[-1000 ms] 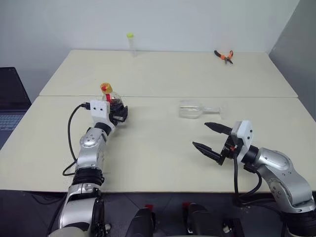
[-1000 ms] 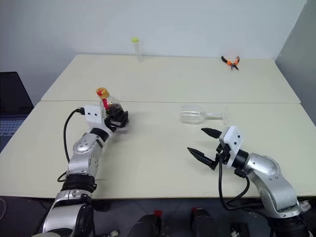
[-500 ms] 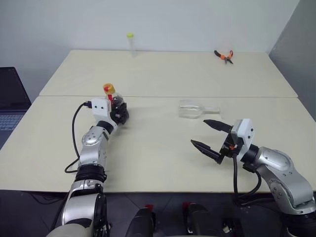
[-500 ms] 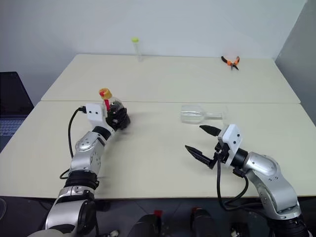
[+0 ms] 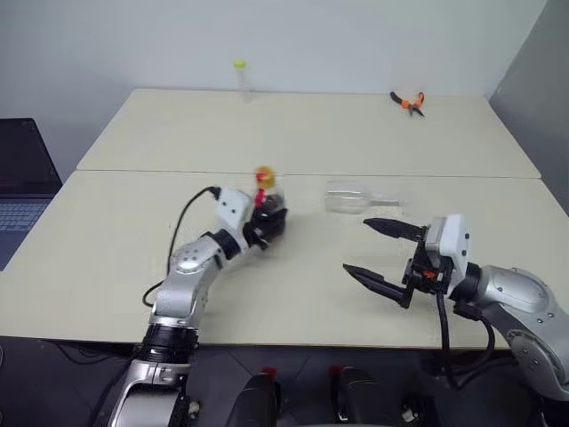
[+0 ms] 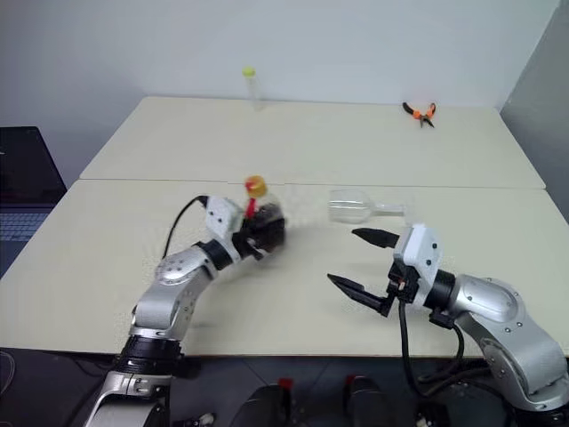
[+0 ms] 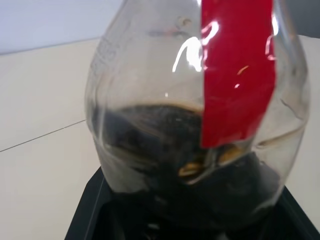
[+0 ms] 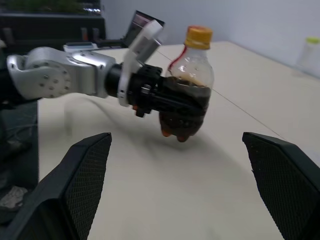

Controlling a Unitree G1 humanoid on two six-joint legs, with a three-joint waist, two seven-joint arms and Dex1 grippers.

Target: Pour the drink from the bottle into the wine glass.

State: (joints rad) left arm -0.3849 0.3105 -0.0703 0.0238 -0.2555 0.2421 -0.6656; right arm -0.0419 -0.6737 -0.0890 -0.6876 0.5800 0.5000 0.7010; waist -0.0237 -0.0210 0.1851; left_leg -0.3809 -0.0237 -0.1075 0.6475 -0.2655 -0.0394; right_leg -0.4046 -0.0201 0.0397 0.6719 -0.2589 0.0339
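The bottle (image 5: 266, 203), squat and clear with a yellow cap and red label, hangs upright just above the table near its middle, with my left gripper (image 5: 268, 223) shut around its belly. The dark brown drink (image 7: 165, 165) fills its lower part. The wine glass (image 5: 352, 197) lies on its side on the table just right of the bottle, bowl toward the bottle and stem pointing right. My right gripper (image 5: 356, 245) stands open in front of the glass, fingers pointing left toward the bottle (image 8: 189, 95), nothing between them.
A tall thin tube with a yellow-green cap (image 5: 240, 78) stands at the table's far edge. Orange-handled pliers (image 5: 406, 101) lie at the far right. A laptop (image 5: 22, 178) sits off the table's left side. A seam (image 5: 133, 171) runs across between two tabletops.
My left gripper closed on the bottle and carried it right, from the table's left part to the middle beside the wine glass. The right gripper stayed open, hardly moving.
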